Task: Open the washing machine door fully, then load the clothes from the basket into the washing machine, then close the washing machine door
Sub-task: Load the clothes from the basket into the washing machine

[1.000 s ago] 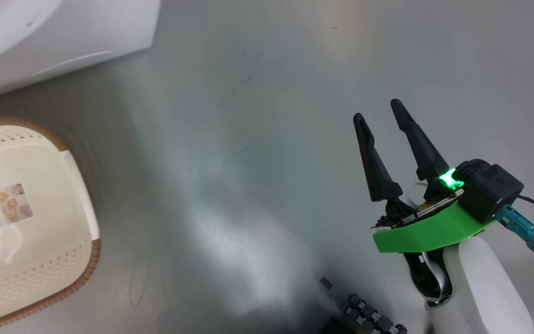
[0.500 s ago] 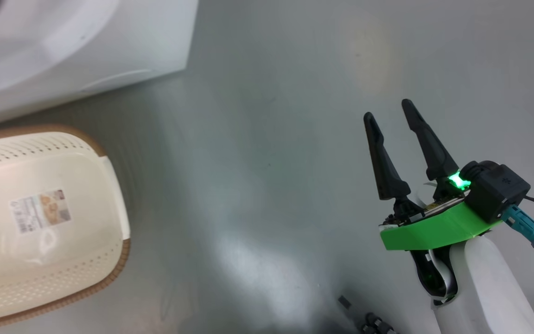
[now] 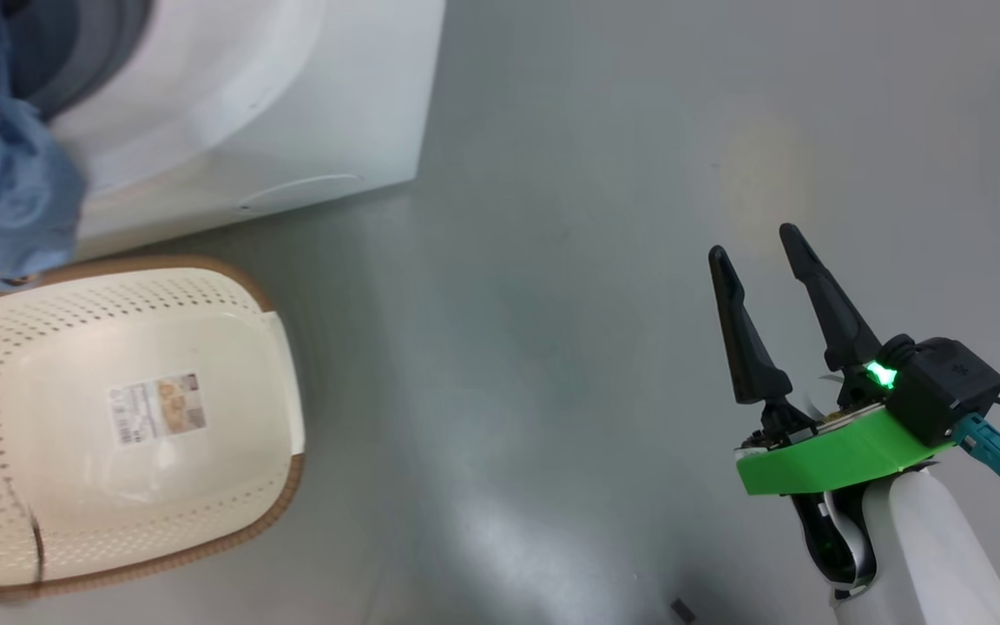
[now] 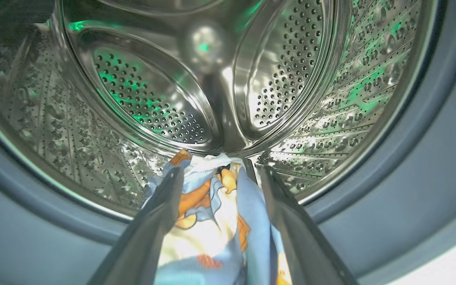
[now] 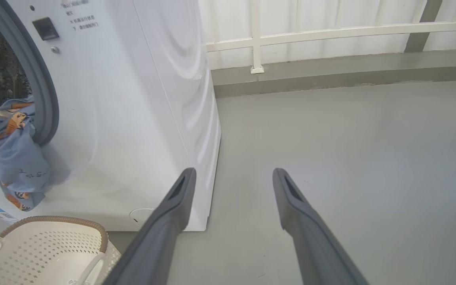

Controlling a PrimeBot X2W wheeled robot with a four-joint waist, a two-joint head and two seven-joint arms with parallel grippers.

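The washing machine (image 5: 133,99) stands with its mouth uncovered; its door is out of view. The clothes (image 5: 14,158), light blue with orange figures, hang over the grey gasket (image 5: 48,99) and down the machine's front, also at the head view's left edge (image 3: 5,200). In the left wrist view my left gripper (image 4: 220,173) is open at the mouth of the steel drum (image 4: 152,99), with the blue cloth (image 4: 216,221) lying loose between its fingers. Below the machine stands the cream basket (image 3: 231,304), showing just a label sticker inside. My right gripper (image 3: 753,241) hangs open over bare floor, far right of the basket.
A grey floor (image 5: 350,158) stretches to the right of the machine. A white railing (image 5: 331,31) on a raised curb runs along the back. A round service flap (image 5: 141,215) sits low on the machine's front, near the basket's brown rim (image 5: 73,221).
The head camera has swung left, bringing more of the machine and basket into view, and the blue cloth now shows at the left edge. The right gripper stays open.
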